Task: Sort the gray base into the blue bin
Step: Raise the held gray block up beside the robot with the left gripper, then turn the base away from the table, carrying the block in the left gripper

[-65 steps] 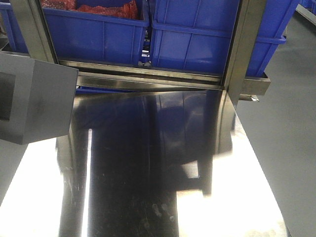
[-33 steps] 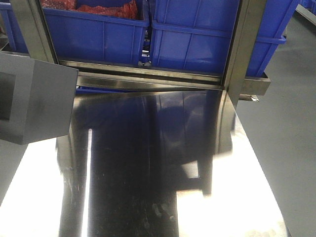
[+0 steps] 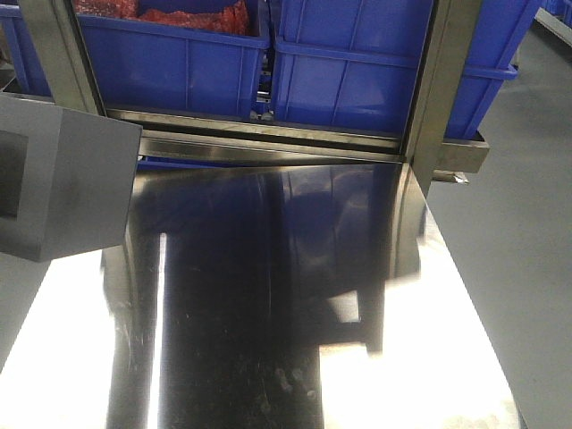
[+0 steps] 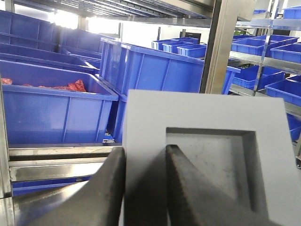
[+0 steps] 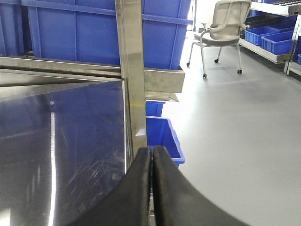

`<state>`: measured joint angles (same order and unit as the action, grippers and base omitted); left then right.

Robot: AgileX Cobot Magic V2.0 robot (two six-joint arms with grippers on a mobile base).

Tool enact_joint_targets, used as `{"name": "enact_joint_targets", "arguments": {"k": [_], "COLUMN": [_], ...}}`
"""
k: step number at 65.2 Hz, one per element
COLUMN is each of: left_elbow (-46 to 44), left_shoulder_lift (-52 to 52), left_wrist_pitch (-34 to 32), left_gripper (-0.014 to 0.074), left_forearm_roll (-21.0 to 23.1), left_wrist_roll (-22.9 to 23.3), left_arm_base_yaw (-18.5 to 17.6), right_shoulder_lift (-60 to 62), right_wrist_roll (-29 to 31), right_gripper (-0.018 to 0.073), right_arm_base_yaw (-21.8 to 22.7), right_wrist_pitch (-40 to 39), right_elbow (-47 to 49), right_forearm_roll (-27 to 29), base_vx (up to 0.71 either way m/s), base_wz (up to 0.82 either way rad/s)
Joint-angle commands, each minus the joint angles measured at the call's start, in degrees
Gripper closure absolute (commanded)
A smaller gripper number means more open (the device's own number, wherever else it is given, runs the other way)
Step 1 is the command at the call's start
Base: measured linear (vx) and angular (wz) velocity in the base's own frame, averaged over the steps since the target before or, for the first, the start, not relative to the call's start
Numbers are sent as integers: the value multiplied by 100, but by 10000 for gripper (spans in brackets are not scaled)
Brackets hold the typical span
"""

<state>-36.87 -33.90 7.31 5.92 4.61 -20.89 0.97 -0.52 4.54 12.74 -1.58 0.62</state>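
Observation:
The gray base [image 3: 63, 179] hangs at the left edge of the front view, above the steel table, its recessed window facing left. In the left wrist view the gray base [image 4: 155, 113] fills the foreground, and my left gripper [image 4: 145, 155] is shut on its wall, one finger outside and the other inside the square recess. Behind it on the rack stand blue bins: one [image 3: 349, 80] to the right, and one holding red material [image 3: 170, 63] to the left. My right gripper [image 5: 151, 149] is shut on nothing at the table's right edge.
A reflective steel table [image 3: 268, 313] fills the foreground. Steel uprights [image 3: 442, 89] and a horizontal rail [image 3: 268, 138] stand in front of the bins. A small blue bin [image 5: 162, 136] sits on the floor right of the table, with an office chair [image 5: 221, 28] farther off.

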Motion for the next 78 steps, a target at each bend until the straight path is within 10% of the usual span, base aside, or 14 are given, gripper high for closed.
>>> {"name": "enact_joint_targets", "arguments": {"k": [1,78], "left_elbow": [-187,-187], "left_shoulder_lift": [15,15], "left_wrist_pitch": [-608,-608], "left_gripper": [603,603], "left_forearm_roll": [69,69], "left_wrist_roll": [39,39], "left_arm_base_yaw": [-6,-6], "right_shoulder_lift": [-18,-18], "right_wrist_roll": [52,52], "right_gripper": [564,564], "right_arm_base_yaw": [12,12], "right_wrist_pitch": [-429,-429], "right_elbow": [-7,-7], "right_forearm_roll": [-31,-31], "base_vx": [0,-7], "base_wz": [0,-31]}}
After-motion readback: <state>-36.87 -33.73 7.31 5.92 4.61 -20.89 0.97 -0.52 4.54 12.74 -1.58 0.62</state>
